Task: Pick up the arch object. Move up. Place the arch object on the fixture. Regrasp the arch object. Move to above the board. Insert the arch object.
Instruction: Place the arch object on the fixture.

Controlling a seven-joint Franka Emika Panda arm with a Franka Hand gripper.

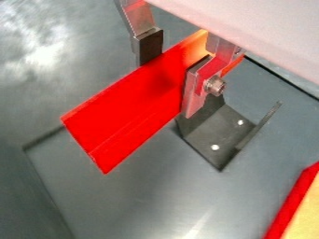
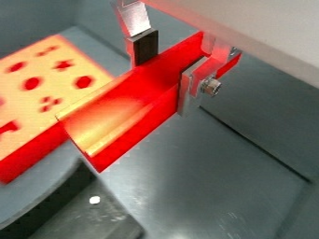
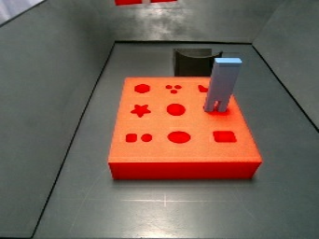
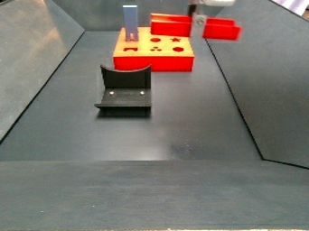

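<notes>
Here the gripper (image 1: 174, 65) has its two silver fingers (image 1: 200, 86) closed on the arch object (image 1: 131, 112), one dark pad pressing each long face of the red bar near its middle. In both wrist views the bar juts out from between the plates with its long axis roughly level, so most of its length hangs free on both sides of the fingers — held clear of the floor, touching nothing else.

In a side view the arch object (image 4: 221, 29) shows as a red bar lying level under the gripper (image 4: 205, 13), high in the air and off to the side of the board (image 4: 157, 61), not over it. Its long axis there runs across the picture, about parallel to the board's near edge.

Below the held bar, a wrist view shows the fixture (image 1: 225, 131) standing on the grey floor, well apart from the piece. The same dark bracket (image 4: 125, 90) stands alone in the middle of the floor in a side view, nearer the camera than the board.

The board (image 3: 182, 131) lies flat, its cut-out shapes facing up. A grey-blue upright block (image 3: 223, 86) stands on it near the far right corner.
</notes>
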